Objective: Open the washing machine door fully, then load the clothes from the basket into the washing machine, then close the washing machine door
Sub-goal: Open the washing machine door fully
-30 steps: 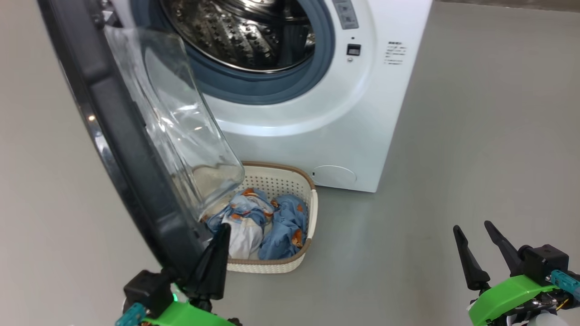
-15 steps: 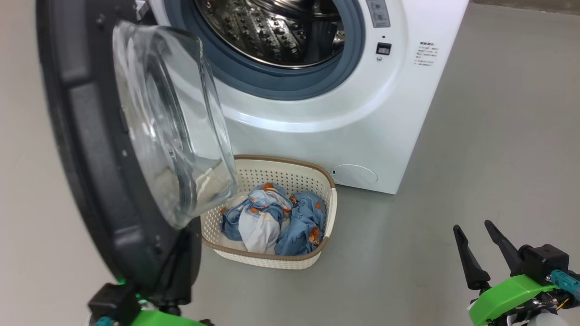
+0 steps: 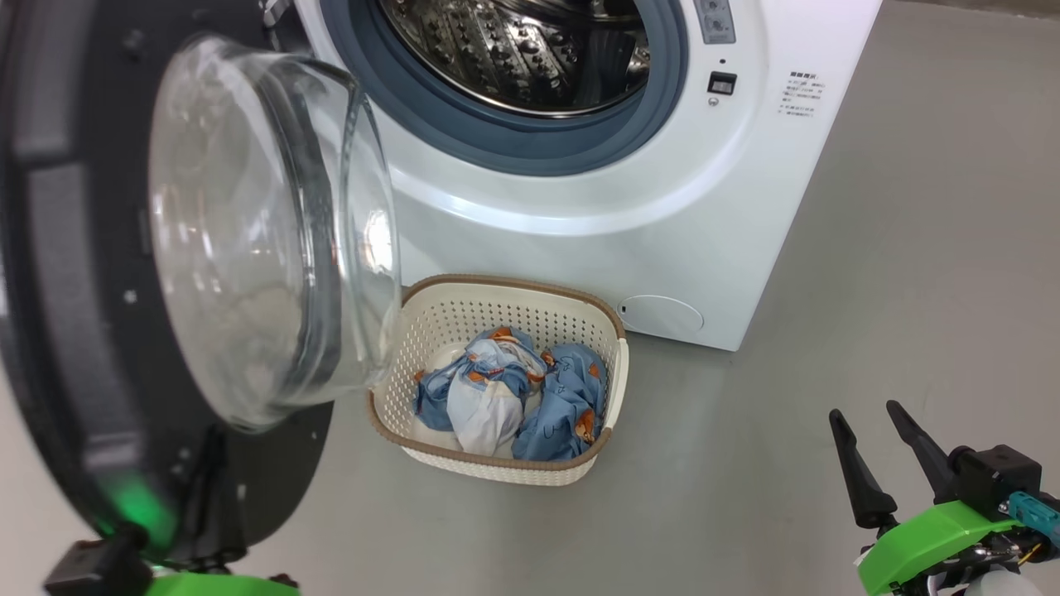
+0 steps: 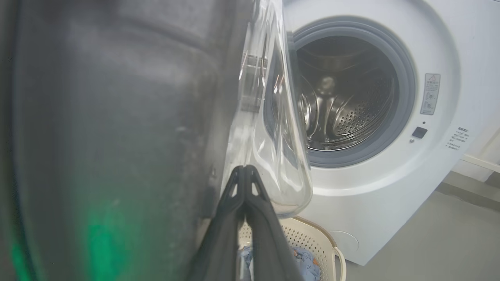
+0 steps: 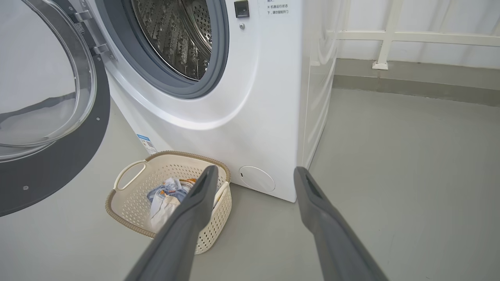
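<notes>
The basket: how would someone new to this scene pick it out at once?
Find the white washing machine. On the grey floor right in front of it, beside its swung-out door, sits the basket. It alone is cream, perforated and brown-rimmed, holding blue clothes.

Bright, even light; the washing machine door (image 4: pixel 117 136) looks blurred up close
</notes>
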Robot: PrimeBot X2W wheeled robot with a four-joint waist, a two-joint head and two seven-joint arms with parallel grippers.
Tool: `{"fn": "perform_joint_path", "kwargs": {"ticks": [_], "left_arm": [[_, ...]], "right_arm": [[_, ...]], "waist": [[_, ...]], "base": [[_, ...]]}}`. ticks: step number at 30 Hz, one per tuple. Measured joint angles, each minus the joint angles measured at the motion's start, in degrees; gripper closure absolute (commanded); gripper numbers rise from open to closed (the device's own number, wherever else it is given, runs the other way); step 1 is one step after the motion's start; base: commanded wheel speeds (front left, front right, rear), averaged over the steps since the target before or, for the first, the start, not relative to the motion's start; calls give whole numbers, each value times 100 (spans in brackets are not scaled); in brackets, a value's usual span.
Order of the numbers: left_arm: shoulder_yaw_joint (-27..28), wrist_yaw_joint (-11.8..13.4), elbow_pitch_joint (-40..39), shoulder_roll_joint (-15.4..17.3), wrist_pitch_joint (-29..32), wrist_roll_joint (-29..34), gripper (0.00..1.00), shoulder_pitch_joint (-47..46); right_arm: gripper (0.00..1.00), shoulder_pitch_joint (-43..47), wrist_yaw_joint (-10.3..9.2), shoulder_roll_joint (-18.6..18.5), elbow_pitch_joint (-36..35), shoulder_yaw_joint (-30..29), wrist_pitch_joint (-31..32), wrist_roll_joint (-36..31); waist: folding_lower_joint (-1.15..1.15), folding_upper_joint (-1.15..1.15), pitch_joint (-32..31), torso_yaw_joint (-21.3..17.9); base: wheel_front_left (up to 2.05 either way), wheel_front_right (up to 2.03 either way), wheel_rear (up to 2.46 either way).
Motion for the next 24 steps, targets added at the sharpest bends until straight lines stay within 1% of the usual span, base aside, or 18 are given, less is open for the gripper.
{"fn": "perform_joint_path", "kwargs": {"ticks": [9, 18, 24], "left_arm": [[676, -13, 205, 59, 0, 109, 100, -53], [1365, -2, 427, 80, 0, 191, 100, -537], [1823, 20, 657, 162, -1, 244, 100, -796]], "right_arm": [[0, -2, 0, -11, -43, 56, 1, 0], [0, -25, 0, -34, -58, 79, 1, 0], [0, -142, 0, -43, -70, 123, 1, 0]], "waist": [[0, 0, 83, -45], [0, 0, 256, -73], [0, 0, 374, -100]], "base": [[0, 0, 0], [0, 0, 0], [0, 0, 0]]}}
